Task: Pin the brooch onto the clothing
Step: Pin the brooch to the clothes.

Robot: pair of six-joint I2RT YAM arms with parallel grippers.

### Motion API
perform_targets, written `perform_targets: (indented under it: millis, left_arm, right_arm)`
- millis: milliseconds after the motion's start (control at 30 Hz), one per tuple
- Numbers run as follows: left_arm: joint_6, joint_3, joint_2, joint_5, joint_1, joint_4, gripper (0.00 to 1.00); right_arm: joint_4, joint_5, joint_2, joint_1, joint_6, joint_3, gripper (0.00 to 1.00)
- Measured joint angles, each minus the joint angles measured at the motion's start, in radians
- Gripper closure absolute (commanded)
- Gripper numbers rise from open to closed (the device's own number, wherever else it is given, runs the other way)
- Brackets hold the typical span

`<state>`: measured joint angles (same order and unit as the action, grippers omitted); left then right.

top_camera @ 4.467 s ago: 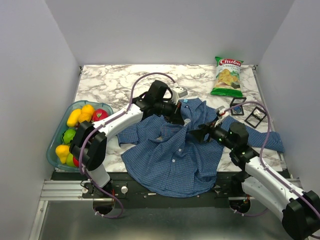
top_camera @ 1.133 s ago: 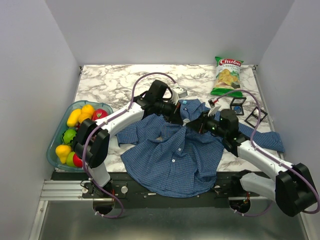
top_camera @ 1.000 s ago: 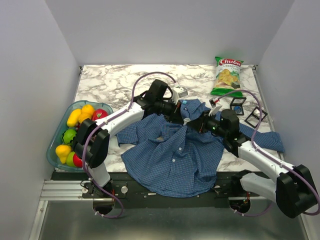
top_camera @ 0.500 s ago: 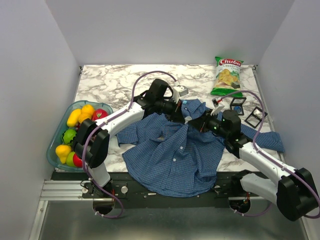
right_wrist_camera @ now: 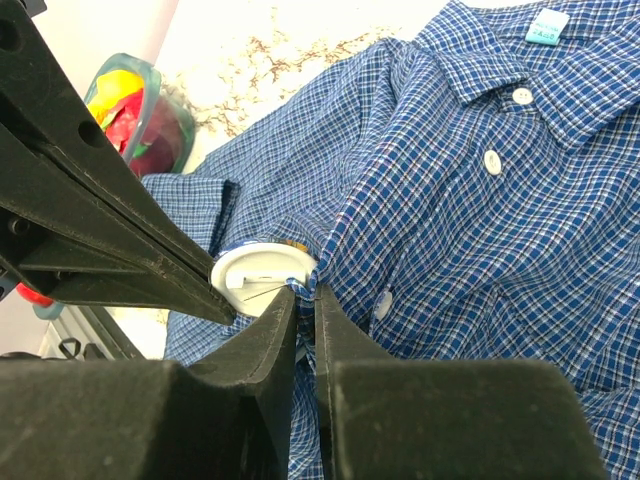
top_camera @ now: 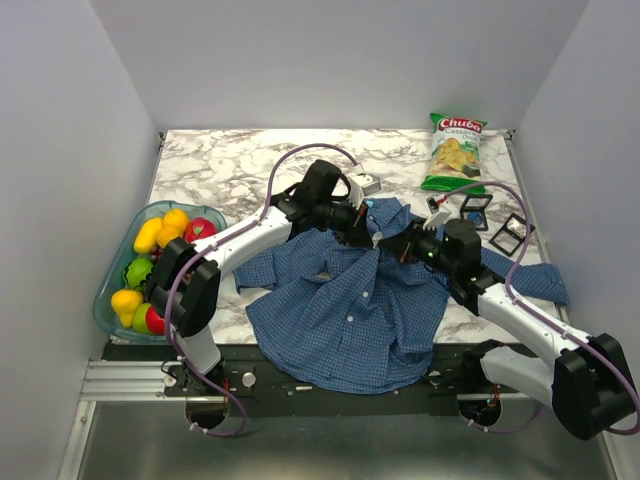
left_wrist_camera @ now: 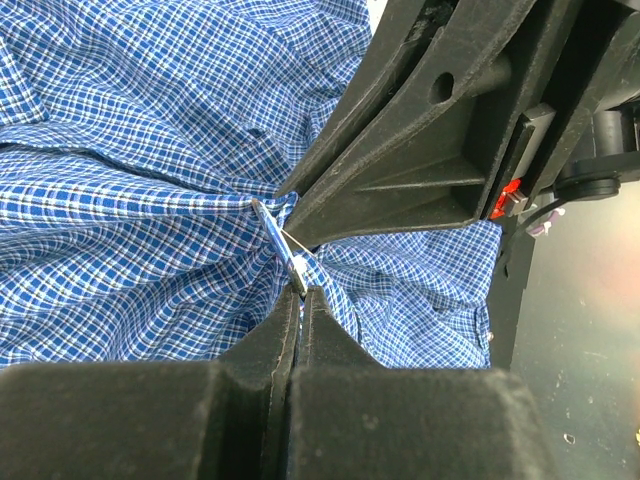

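The clothing point(top_camera: 340, 320), a blue checked shirt, lies spread over the table's front half. The brooch point(right_wrist_camera: 262, 277) shows its round white back with a thin pin against the cloth. In the left wrist view the brooch point(left_wrist_camera: 283, 250) is seen edge-on. My left gripper point(left_wrist_camera: 301, 292) is shut on the brooch's rim. My right gripper point(right_wrist_camera: 305, 292) is shut on a raised fold of the shirt point(right_wrist_camera: 480, 230) right beside the brooch. Both grippers meet near the shirt's collar, left gripper point(top_camera: 366, 236) and right gripper point(top_camera: 393, 241). The pin's tip is hidden in the fold.
A bowl of fruit point(top_camera: 150, 265) stands at the left edge. A green chips bag point(top_camera: 455, 152) lies at the back right. Two small black frames point(top_camera: 511, 232) sit right of the collar. A sleeve point(top_camera: 535, 280) trails toward the right edge.
The right arm has come in from the right to the left gripper. Its jaws have narrowed onto the shirt fold, and the cloth has shifted slightly. The left gripper stays shut.
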<state>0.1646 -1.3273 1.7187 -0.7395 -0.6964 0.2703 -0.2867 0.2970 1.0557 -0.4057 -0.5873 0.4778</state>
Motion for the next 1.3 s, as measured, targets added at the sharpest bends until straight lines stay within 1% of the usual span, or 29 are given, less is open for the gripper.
perform_targets:
  millis: [167, 367, 400, 500, 567, 600, 667, 700, 800, 933, 1100, 1167, 1300]
  left_arm:
    - [0.0, 0.0, 0.0, 0.006, -0.004, 0.001, 1.0]
    - [-0.01, 0.0, 0.0, 0.005, -0.004, 0.017, 1.0]
    - [-0.014, 0.0, 0.0, 0.003, -0.004, 0.018, 1.0]
    - [-0.023, -0.002, 0.0, -0.01, -0.003, 0.024, 1.0]
    - [-0.03, -0.003, 0.0, -0.022, -0.001, 0.03, 1.0]
    - [-0.032, -0.003, 0.0, -0.032, 0.003, 0.043, 1.0]
    - [-0.034, -0.003, 0.003, -0.055, 0.009, 0.063, 1.0]
    - [-0.035, -0.003, 0.006, -0.066, 0.01, 0.073, 1.0]
    - [-0.039, -0.003, 0.012, -0.089, 0.01, 0.089, 1.0]
    - [-0.042, -0.003, 0.015, -0.111, 0.015, 0.099, 1.0]
    - [-0.046, -0.003, 0.019, -0.128, 0.023, 0.103, 1.0]
    - [-0.049, -0.003, 0.02, -0.135, 0.025, 0.109, 1.0]
    - [-0.054, -0.003, 0.023, -0.148, 0.028, 0.121, 1.0]
  right_arm:
    - [0.005, 0.002, -0.003, 0.0, 0.011, 0.0, 0.79]
    - [0.009, 0.032, -0.009, 0.005, 0.076, 0.0, 0.71]
    - [0.014, 0.034, -0.016, 0.006, 0.088, 0.0, 0.68]
    - [0.032, 0.038, -0.039, 0.007, 0.131, 0.0, 0.62]
    - [0.046, 0.042, -0.055, 0.008, 0.161, 0.0, 0.61]
    - [0.046, 0.042, -0.063, 0.01, 0.17, 0.0, 0.57]
    - [0.042, 0.047, -0.082, 0.016, 0.196, 0.001, 0.54]
    - [0.042, 0.05, -0.09, 0.02, 0.209, 0.003, 0.49]
    - [0.042, 0.076, -0.106, 0.039, 0.246, 0.007, 0.42]
    - [0.044, 0.153, -0.107, 0.068, 0.294, 0.007, 0.4]
    - [0.053, 0.298, -0.088, 0.076, 0.354, 0.023, 0.4]
    - [0.053, 0.347, -0.077, 0.076, 0.364, 0.032, 0.41]
    - [0.053, 0.421, -0.035, 0.076, 0.381, 0.053, 0.47]
